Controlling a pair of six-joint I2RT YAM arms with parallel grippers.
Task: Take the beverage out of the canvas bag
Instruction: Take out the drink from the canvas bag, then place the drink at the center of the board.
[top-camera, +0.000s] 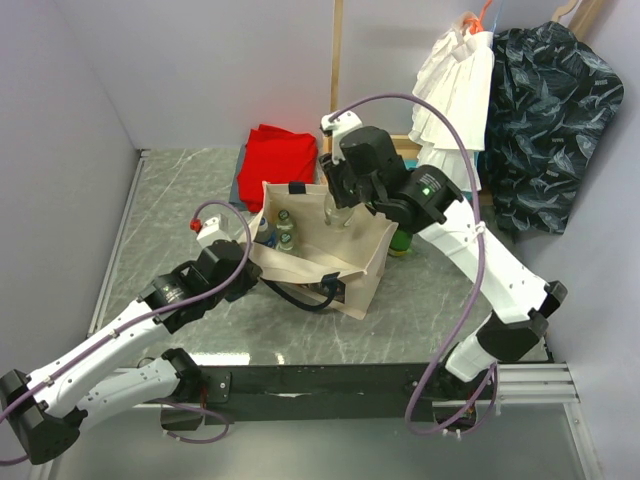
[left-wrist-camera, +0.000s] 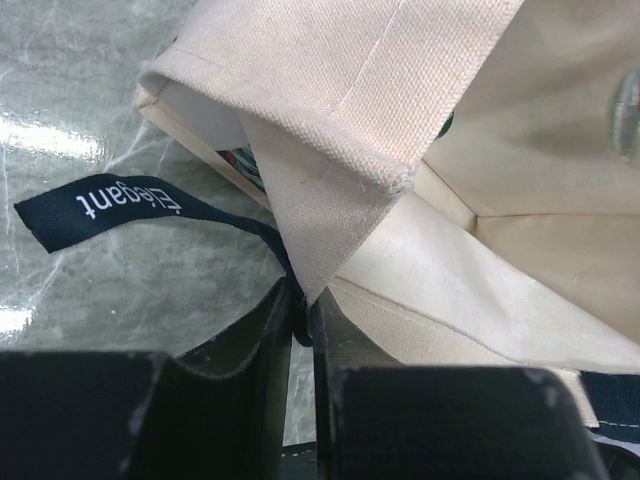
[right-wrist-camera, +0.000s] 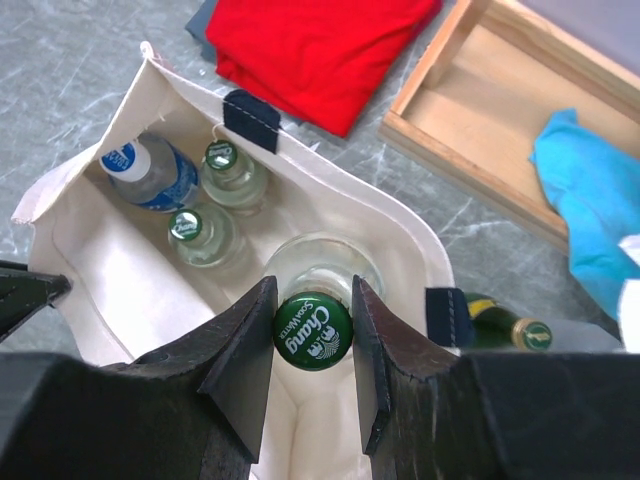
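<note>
Right gripper (right-wrist-camera: 312, 290) is clamped on the capped neck of the beverage bottle (right-wrist-camera: 313, 330), which hangs from it, on its way out of the canvas bag (right-wrist-camera: 110, 290). Long axis vertical: extraction likely requires a straight upward lift. Left gripper (left-wrist-camera: 300, 310) pinches the bag rim.

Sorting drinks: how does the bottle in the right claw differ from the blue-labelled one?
The clamped bottle has a green Chang cap; the blue-labelled bottle has a blue-and-white top. The clamped bottle hangs from the right claw; the blue-labelled bottle sits ungripped in a corner. The blue-labelled one is inside the canvas bag, the clamped one on its way out.
</note>
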